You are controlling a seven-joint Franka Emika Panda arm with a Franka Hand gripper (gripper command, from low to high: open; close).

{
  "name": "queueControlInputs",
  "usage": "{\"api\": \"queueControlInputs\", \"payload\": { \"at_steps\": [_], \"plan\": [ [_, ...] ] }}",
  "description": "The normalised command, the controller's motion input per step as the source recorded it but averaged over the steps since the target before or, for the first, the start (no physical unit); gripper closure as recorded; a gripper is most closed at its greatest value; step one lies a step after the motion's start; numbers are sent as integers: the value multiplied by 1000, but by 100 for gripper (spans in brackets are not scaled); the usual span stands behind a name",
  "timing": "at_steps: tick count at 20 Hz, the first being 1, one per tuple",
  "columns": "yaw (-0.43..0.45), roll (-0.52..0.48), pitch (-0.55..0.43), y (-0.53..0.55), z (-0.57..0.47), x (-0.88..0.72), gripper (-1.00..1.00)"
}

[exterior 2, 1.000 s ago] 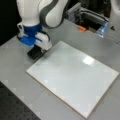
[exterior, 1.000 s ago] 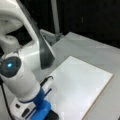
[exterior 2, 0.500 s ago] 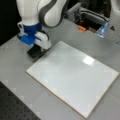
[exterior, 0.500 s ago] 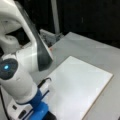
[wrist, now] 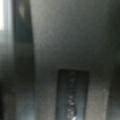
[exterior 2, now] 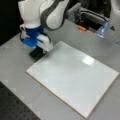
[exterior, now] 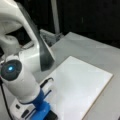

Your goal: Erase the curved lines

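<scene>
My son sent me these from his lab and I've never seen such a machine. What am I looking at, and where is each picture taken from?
The big white and grey shape is a robot arm. Its hand, below the blue fittings, sits at the middle of one edge of a white board lying flat on a grey table. A black eraser block is under the hand, at the board's edge. Two pictures come from cameras standing off the arm, looking at the table from different sides; both front views show the board. The third comes from a camera on the arm's wrist and shows only dark, blurred surfaces up close. I can make out no marker lines on the board. In a front view, an orange object lies at the top.
</scene>
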Motion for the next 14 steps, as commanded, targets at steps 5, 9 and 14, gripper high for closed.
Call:
{"api": "queueControlInputs", "payload": {
  "at_steps": [5, 9, 14],
  "plan": [
    [-157, -23, -143, 10, -121, -98, 100],
    [-146, -33, -132, -64, -58, -170, 100],
    [-134, -32, -119, -1, -28, -211, 100]
  ]
}}
